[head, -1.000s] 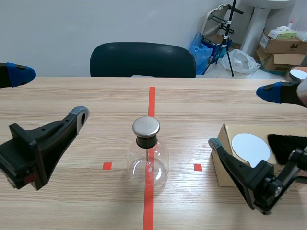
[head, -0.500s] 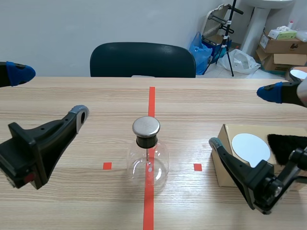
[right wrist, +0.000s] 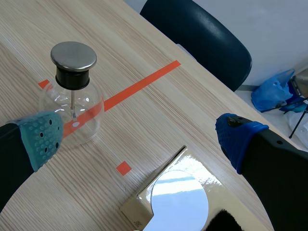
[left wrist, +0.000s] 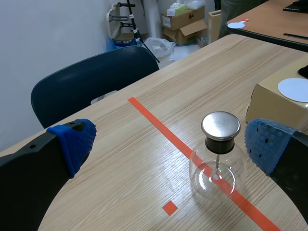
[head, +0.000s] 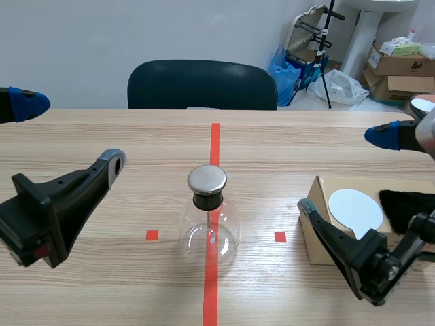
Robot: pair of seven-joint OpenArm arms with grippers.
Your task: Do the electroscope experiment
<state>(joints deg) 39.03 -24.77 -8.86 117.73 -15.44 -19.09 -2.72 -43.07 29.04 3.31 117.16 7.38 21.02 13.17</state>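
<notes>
My left arm comes in low over the near left of the bench (head: 136, 136). The left hand (head: 68, 134) is lifted off the wood and aimed toward the middle. It is fully released: the fingers are spread wide, with nothing between them and nothing touched. The electroscope (head: 209, 217) stands at the centre, on the red tape line (head: 215, 139) between the two small red squares. It is a clear round flask standing upright, long axis vertical, with a flat metal cap on a black neck at the top and a thin rod hanging down inside the glass. In the left wrist view it sits ahead of the hand, nearer the right finger and clear of both pads. My right arm comes in low from the right. The right hand (head: 343, 170) is also wide open and empty, held level above the cardboard box (head: 314, 234). In the right wrist view the flask is close beside its grey-green pad, apart from it. A white disc (head: 353, 209) and a black furry piece (head: 406, 204) lie on the box top.
</notes>
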